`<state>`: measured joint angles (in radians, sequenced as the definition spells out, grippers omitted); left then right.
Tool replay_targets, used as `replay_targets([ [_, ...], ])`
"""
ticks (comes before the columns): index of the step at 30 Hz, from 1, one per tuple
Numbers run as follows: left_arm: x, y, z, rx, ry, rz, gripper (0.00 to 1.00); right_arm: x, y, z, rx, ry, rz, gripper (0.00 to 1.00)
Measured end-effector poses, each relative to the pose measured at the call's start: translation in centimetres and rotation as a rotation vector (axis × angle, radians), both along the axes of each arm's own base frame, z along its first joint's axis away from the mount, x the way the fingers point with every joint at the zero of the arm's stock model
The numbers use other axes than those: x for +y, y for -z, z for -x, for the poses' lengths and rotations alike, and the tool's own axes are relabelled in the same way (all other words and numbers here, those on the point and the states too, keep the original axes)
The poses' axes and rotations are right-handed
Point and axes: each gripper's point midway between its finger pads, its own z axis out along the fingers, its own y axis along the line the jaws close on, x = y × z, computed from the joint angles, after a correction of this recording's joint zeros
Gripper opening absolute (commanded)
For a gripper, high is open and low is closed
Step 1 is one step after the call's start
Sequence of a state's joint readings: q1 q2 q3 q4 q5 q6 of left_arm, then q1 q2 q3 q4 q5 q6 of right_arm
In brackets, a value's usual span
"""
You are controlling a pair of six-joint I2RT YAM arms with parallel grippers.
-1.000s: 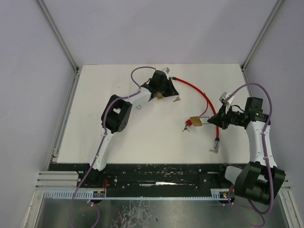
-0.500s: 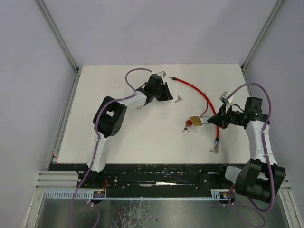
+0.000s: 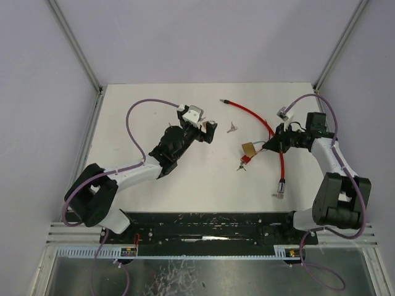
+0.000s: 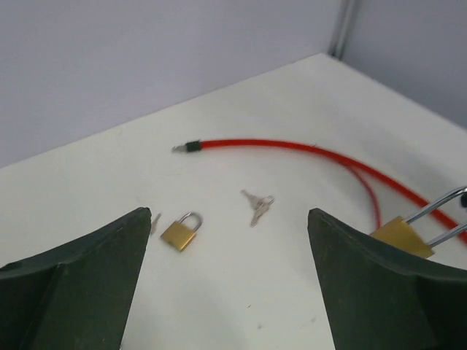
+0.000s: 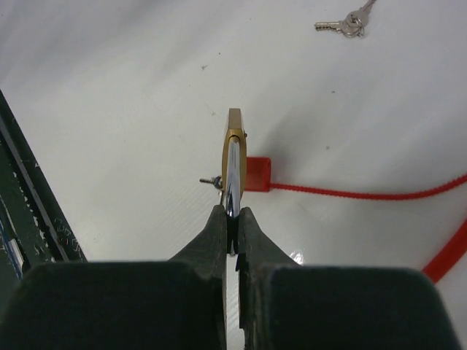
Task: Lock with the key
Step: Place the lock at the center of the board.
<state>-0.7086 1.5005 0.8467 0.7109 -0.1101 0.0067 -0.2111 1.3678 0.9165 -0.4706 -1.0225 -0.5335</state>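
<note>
A large brass padlock hangs by its silver shackle from my right gripper, which is shut on that shackle; seen edge-on, the padlock points away from the fingers. A red tag and a small key lie right beside its body. A loose pair of keys lies on the table, also in the left wrist view. My left gripper is open and empty, above and short of a small brass padlock lying flat with a tiny key beside it.
A red cable curves from the far middle of the white table past the large padlock to a metal end near the front. Grey walls enclose the table on three sides.
My left gripper opened, let go of the small padlock and drew back toward the near left. My right gripper carried the large padlock slightly farther from me.
</note>
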Motion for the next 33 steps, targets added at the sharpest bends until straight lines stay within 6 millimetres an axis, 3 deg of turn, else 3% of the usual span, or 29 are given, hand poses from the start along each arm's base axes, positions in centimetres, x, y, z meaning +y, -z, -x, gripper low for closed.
replay_targets([
  [4,1.8,3.0,-0.7,0.022,-0.077,-0.074,0.91,1.9,1.1,-2.8,0.054,-0.035,0.024,0.00],
  [10,2.1,2.8,-0.9,0.010,-0.091,-0.082,0.92,4.4,2.1,-8.0,0.120,-0.041,0.035,0.00],
  [17,2.4,2.8,-0.4,-0.003,-0.086,-0.081,0.93,5.0,4.1,-13.8,0.245,0.041,-0.040,0.00],
  [23,2.2,2.8,-0.4,-0.005,-0.076,-0.084,0.93,5.7,6.1,-16.0,0.350,0.082,-0.118,0.03],
  [24,2.2,2.8,-0.3,-0.005,-0.075,-0.084,0.93,5.8,6.3,-16.1,0.363,0.084,-0.130,0.05],
  [26,2.1,2.8,-0.3,-0.005,-0.069,-0.084,0.93,6.1,6.7,-16.3,0.392,0.087,-0.156,0.23],
  [33,1.8,2.8,-0.1,-0.006,-0.056,-0.084,0.94,5.9,8.4,-16.5,0.440,0.125,-0.132,0.49],
])
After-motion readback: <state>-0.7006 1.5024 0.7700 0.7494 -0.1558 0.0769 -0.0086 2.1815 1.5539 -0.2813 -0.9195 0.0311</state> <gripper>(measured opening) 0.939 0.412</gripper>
